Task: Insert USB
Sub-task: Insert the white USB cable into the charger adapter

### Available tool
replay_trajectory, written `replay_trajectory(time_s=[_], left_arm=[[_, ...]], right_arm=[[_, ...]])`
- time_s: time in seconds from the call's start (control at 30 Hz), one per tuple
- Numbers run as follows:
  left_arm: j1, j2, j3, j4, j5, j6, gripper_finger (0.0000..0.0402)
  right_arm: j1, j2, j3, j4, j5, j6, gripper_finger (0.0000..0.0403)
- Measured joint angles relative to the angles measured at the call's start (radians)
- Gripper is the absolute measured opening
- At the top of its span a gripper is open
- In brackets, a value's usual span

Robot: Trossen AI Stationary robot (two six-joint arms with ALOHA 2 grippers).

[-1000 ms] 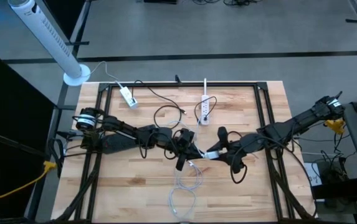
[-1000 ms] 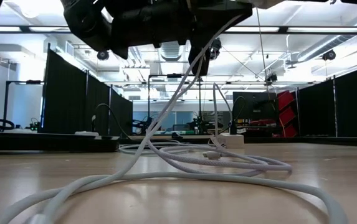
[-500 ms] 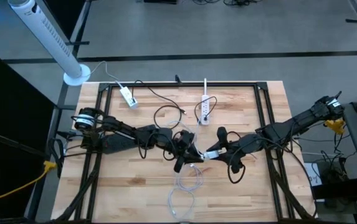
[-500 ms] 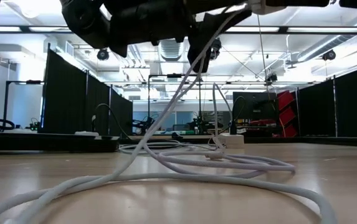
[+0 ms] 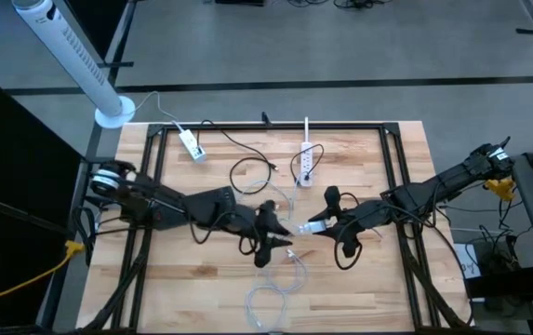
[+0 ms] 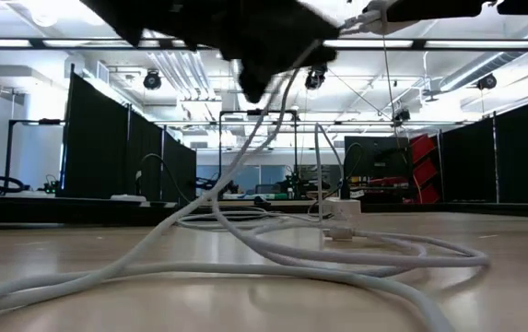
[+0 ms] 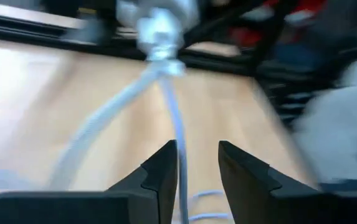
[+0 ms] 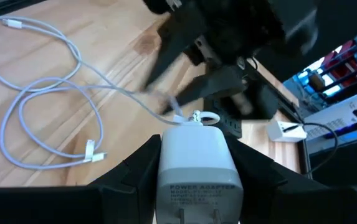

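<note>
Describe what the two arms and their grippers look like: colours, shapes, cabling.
Both arms are dark, near black, built of slim jointed segments with black cables running along them. The left arm has a round silvery joint at its base end; the right arm has yellow parts by its base. The left gripper has two flat, dark grey angular fingers. The right gripper has two broad black fingers.

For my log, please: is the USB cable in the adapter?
Seemingly in: the cable hangs from the adapter in the right gripper.
</note>
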Motion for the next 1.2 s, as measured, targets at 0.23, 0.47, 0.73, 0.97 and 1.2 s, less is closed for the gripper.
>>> replay_trajectory(time_s=[0.23, 0.47, 0.73, 0.97, 1.2], left_arm=[[-0.09, -0.024, -0.001, -0.183, -0.456, 0.133, 0.0102], [-0.247, -0.037, -0.001, -0.091, -0.913, 0.377, 0.0089], [-0.215, -0.003, -0.033, 0.032, -0.783, 0.385, 0.0065], [-0.089, 0.025, -0.033, 0.193, -0.544, 0.436, 0.0073], [-0.049, 0.025, -0.035, 0.177, -0.399, 0.398, 0.009]], right_arm=[[-0.004, -0.001, 0.0, 0.003, -0.001, 0.007, 0.0141], [-0.032, -0.001, 0.0, 0.014, 0.019, 0.031, 0.0141], [-0.123, 0.008, 0.0, 0.069, -0.058, 0.047, 0.0141], [-0.157, 0.079, 0.0, 0.07, -0.113, 0.063, 0.0141], [-0.156, 0.105, 0.0, 0.066, -0.121, 0.082, 0.0141]])
